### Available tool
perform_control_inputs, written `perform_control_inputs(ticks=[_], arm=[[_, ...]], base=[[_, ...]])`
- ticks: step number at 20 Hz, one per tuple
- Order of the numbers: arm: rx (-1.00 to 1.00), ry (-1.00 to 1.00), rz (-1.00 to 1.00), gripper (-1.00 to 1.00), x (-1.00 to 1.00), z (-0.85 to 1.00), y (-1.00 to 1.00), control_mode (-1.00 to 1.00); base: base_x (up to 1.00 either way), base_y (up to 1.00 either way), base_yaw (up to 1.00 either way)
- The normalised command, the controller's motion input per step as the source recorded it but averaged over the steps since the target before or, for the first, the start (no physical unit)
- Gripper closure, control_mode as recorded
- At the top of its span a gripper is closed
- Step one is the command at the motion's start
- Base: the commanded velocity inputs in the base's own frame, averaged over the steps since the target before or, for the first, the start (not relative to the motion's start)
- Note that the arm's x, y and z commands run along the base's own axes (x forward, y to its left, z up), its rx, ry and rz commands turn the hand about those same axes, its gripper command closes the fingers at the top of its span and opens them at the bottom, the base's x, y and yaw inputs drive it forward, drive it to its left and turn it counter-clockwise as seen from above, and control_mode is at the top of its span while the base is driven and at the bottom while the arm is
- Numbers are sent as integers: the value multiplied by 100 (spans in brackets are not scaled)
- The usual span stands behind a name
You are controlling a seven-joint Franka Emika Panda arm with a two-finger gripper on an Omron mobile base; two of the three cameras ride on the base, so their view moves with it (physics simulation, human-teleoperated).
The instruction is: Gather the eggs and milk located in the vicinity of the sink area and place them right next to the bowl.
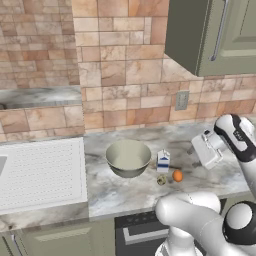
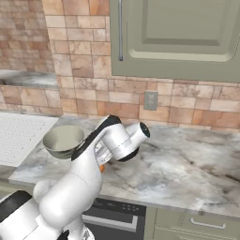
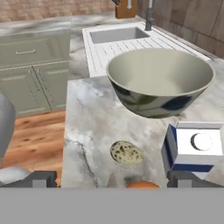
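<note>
Here the bowl [image 1: 128, 157] sits on the marbled counter [image 1: 210, 175], just right of the ribbed white sink [image 1: 40, 172]. Milk carton [image 1: 163, 161] stands upright just beside the bowl's right side. Speckled egg [image 1: 162, 180] lies in front of the carton; orange egg [image 1: 177, 175] just right of it, close but apart. End effector [image 3: 111, 179] hangs released, fingers spread wide, gripping nothing; in the hand view the orange egg [image 3: 142, 185] shows between the fingertips, speckled egg [image 3: 126, 152] and carton [image 3: 194, 146] beyond.
</note>
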Motion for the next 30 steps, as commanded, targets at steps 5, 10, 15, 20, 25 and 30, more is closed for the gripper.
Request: perform_control_inputs(ticks=[5, 10, 15, 20, 25, 30], arm=[[12, 0, 0, -100, 0, -19, 0, -100], [7, 0, 0, -100, 11, -3, 0, -100], [0, 0, 0, -100, 8, -4, 1, -100], [0, 0, -1, -100, 7, -18, 1, -100], [0, 1, -1, -100, 18, -23, 6, -100], [0, 3, -3, -100, 25, -18, 10, -100]], base=[[0, 0, 0], [0, 0, 0], [0, 0, 0], [0, 0, 0], [0, 0, 0], [0, 0, 0]])
